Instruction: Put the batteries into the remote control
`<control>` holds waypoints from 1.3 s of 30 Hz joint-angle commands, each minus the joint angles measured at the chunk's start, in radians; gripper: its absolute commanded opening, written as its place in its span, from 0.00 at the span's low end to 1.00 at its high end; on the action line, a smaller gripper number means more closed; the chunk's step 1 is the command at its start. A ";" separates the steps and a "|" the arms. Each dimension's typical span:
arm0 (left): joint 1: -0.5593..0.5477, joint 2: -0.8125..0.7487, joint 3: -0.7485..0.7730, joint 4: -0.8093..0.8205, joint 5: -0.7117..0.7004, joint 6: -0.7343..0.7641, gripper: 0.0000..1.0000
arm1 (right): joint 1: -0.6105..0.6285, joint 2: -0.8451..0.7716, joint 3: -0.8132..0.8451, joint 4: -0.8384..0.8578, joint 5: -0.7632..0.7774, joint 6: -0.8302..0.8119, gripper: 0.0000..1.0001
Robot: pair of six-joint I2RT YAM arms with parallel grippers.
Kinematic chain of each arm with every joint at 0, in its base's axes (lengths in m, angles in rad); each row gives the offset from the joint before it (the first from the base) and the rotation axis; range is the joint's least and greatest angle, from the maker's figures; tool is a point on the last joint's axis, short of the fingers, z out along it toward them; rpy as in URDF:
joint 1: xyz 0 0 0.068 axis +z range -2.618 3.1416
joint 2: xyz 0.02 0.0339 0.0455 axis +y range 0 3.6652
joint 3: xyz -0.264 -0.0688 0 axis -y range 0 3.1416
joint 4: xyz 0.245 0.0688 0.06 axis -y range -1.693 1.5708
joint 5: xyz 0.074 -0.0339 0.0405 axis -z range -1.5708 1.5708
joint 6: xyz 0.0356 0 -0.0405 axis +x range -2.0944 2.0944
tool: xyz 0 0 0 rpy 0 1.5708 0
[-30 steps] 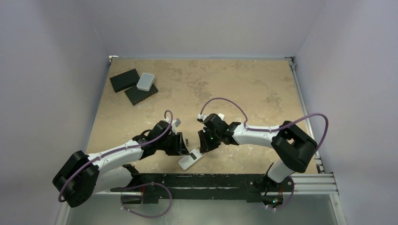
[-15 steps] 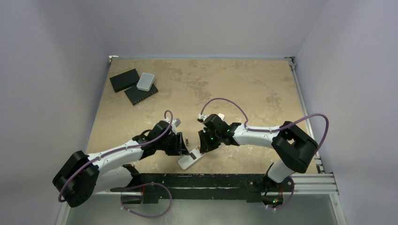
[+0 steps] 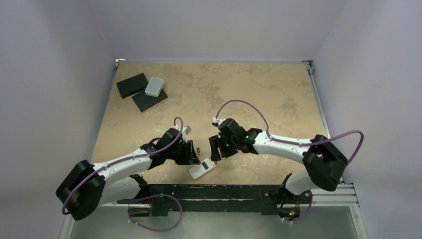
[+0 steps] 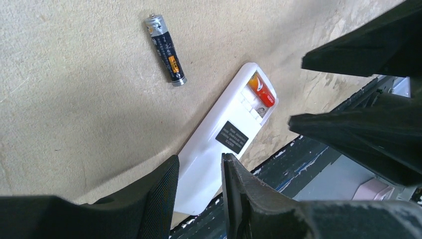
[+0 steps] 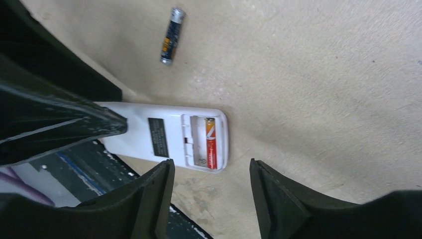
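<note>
The white remote control [image 3: 200, 170] lies back up at the table's front edge, its battery bay open. It also shows in the left wrist view [image 4: 214, 149] and the right wrist view [image 5: 139, 134]. The reddish-orange battery [image 4: 261, 90] [image 5: 211, 144] sits in one slot of the bay; the other slot is bare. The dark battery [image 3: 198, 149] [image 4: 166, 50] [image 5: 171, 35] lies loose on the table just beyond the remote. My left gripper [image 3: 193, 155] [image 4: 198, 174] is part open at the remote's long edge. My right gripper [image 3: 215, 152] [image 5: 211, 184] is open and empty, just above the bay end.
Two flat black slabs [image 3: 132, 84] [image 3: 149, 101] and a light grey rounded box [image 3: 155, 86] lie at the far left. The black rail [image 3: 224, 191] runs along the table's front edge, right beside the remote.
My right arm's elbow has swung out to the right and its wrist has turned a little; its gripper stays over the remote's bay end. The left arm, remote and batteries have not moved.
</note>
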 commanded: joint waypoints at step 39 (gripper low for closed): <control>-0.198 -0.407 -0.120 -0.098 0.145 -0.504 0.56 | 0.001 0.241 0.280 -0.031 0.037 -0.064 0.00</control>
